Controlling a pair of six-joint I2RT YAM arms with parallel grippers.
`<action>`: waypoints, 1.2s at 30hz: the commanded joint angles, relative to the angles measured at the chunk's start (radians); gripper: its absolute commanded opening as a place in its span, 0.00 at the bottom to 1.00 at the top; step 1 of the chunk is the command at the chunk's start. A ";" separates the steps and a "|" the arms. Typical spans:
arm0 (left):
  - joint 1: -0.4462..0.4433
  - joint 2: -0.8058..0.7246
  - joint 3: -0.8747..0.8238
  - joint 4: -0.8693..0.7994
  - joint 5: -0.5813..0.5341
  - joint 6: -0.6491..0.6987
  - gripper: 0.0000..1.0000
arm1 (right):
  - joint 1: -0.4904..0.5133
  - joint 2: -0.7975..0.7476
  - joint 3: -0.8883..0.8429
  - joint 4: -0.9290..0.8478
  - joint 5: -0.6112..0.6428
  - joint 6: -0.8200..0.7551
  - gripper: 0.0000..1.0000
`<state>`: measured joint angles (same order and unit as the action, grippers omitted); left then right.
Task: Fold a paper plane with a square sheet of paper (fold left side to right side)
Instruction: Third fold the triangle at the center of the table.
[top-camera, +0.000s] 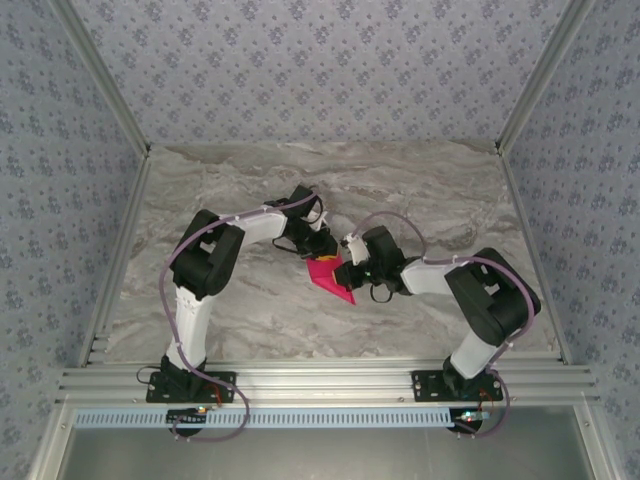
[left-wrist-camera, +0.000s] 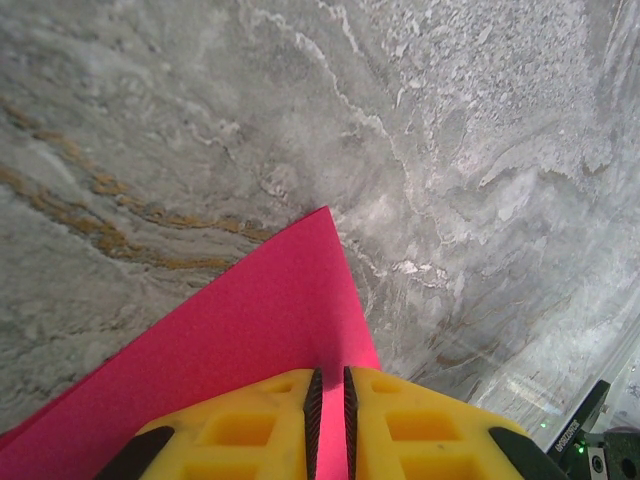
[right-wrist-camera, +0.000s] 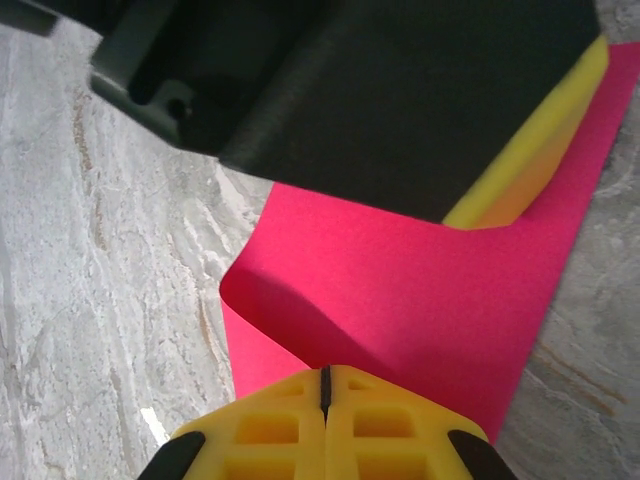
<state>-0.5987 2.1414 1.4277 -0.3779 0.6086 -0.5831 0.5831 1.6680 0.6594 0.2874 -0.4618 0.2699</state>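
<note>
Bench (top-camera: 420, 190): grey marbled top, patterned walls (top-camera: 320, 60) on three sides. My left arm (top-camera: 215, 262) and right arm (top-camera: 490, 300) both reach in toward the middle. Their wrists are close together over the pink paper (top-camera: 330, 275).

Paper: lies on the bench near its middle, between the two wrists. From above it reads as a small folded piece with a sharp tip pointing toward the near right. It is not flat all over. From my right wrist the paper (right-wrist-camera: 420, 300) shows one layer lying on the bench (right-wrist-camera: 100, 260). A second layer is lifted off it and curls round in a soft, rounded bend at the left.

Left jaws: stand almost together, with a thin slit between the yellow fingers (left-wrist-camera: 240, 435) and pink showing in the slit. The paper (left-wrist-camera: 250, 320) spreads out ahead of them and narrows to a corner on the bench (left-wrist-camera: 470, 150). I cannot tell whether they pinch the sheet or only sit on it. From the right wrist, the black housing (right-wrist-camera: 380, 90) of my left jaws hangs over the lower layer. One yellow finger (right-wrist-camera: 530, 165) meets that lower layer near the paper's right edge.

Right jaws: fully closed, fingers (right-wrist-camera: 380, 415) meeting at a dark seam, nothing seen between them. The tips sit at the near edge of the paper, close by the bend. Whether they press on it is hidden by the fingers themselves.
</note>
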 joint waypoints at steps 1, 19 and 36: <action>-0.010 0.023 0.007 -0.071 -0.035 0.024 0.17 | -0.009 0.023 0.027 -0.032 -0.018 -0.008 0.01; -0.011 0.023 0.001 -0.070 -0.035 0.025 0.17 | -0.017 0.082 0.079 -0.053 -0.034 -0.019 0.01; -0.012 -0.001 0.011 -0.080 -0.038 0.032 0.20 | -0.016 0.087 0.046 -0.130 -0.011 -0.010 0.02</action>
<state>-0.6006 2.1414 1.4288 -0.3798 0.6090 -0.5751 0.5735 1.7355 0.7151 0.2253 -0.4862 0.2695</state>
